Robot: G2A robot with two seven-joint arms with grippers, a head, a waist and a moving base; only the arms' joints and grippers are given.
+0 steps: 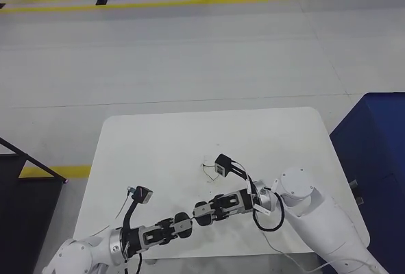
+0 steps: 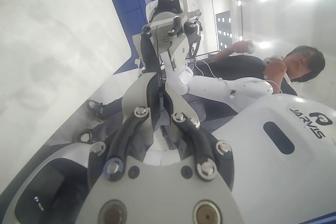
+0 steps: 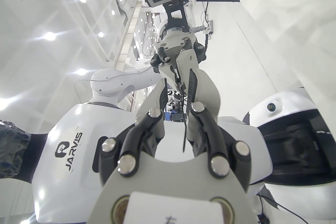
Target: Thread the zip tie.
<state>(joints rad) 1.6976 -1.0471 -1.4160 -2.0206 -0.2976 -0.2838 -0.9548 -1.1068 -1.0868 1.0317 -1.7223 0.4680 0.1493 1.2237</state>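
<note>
A thin black zip tie (image 3: 184, 128) runs lengthwise between the fingers of my right gripper (image 3: 177, 83), close along one pad, with its loose tail pointing back toward the wrist. The right gripper's fingers stand apart. Its far end goes into my left gripper (image 3: 175, 70), which faces the right one tip to tip. In the left wrist view the left gripper (image 2: 159, 79) is shut, its dark pads pressed on the thin strip. From above, the two grippers meet over the table's near part, the left gripper (image 1: 186, 221) and the right gripper (image 1: 198, 214) almost touching.
The white table (image 1: 154, 151) has a small thin wiry thing (image 1: 207, 170) lying near its middle, beside the right arm's wrist camera (image 1: 223, 164). A blue cabinet (image 1: 387, 157) stands against the table's right side. Open floor lies beyond the far edge.
</note>
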